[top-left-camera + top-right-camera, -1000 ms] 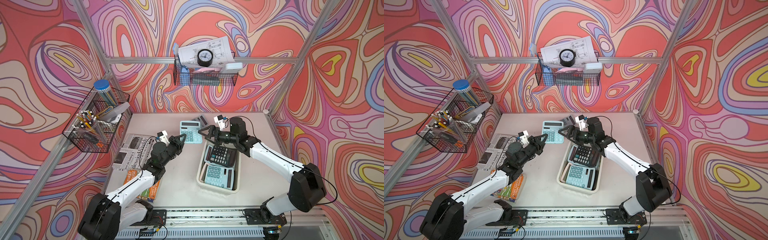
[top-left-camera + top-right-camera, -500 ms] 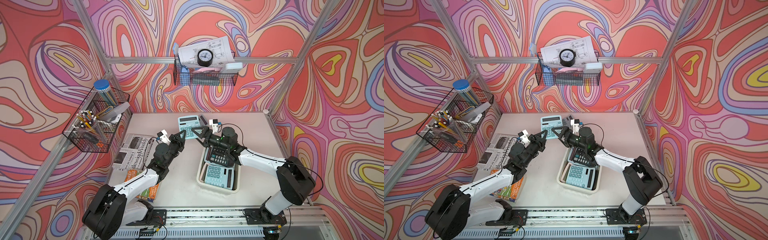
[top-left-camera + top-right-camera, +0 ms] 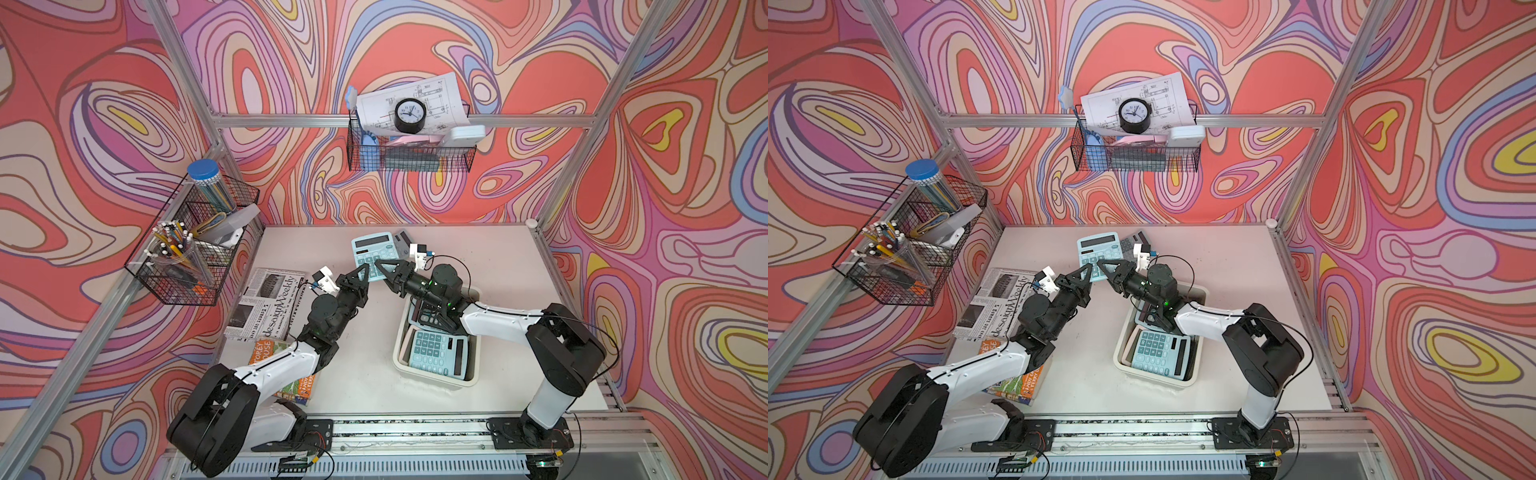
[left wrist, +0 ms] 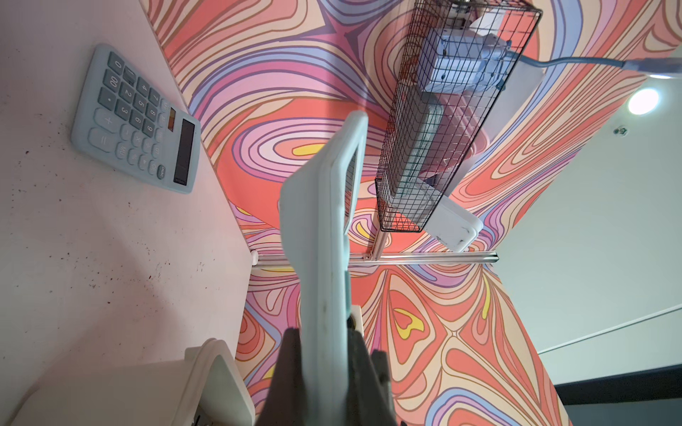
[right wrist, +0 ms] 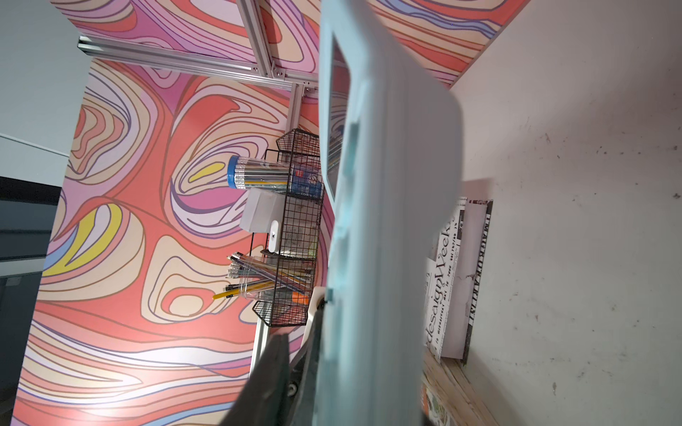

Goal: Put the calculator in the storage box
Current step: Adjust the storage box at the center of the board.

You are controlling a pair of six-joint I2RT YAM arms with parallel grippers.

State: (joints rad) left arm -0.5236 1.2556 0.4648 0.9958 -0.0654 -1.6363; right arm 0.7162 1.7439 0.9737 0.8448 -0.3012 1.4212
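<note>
Table (image 3: 498, 257) carries everything. The storage box (image 3: 436, 377) sits on it, one short end toward the back wall. The newspaper (image 3: 266, 303) lies well left of the box and is not involved.

The box already has two inside: a light blue calculator (image 3: 436, 351) at its near end and a dark calculator (image 3: 430, 316) at its far end, partly under the right arm. The floor looks full, so the next one probably has to land on top.

The calculator (image 3: 374, 253) for this task is pale blue. It is up off the table, just past the box's far end and a bit to the left. Its keys face the top camera, and both wrist views see it edge-on. It is not over the box yet. A grey calculator (image 3: 402, 243) lies flat on the table, farther from the box.

The left gripper (image 3: 362, 277) has its jaws pinching the calculator's near edge on the side away from the box. The left wrist view shows the dark fingers (image 4: 291, 369) pressed on both faces.

The right gripper (image 3: 384, 270) reaches in from the box side, jaws straddling the same edge. One of its fingers (image 5: 273, 376) shows on the key side and the other is hidden behind the body. Can't tell if it is clamped or slack.

This reads as a handover. The right arm stands beside the box, so it makes sense for it to do the drop. The left should hold until the right is tight, or the calculator could fall short of the box.
</note>
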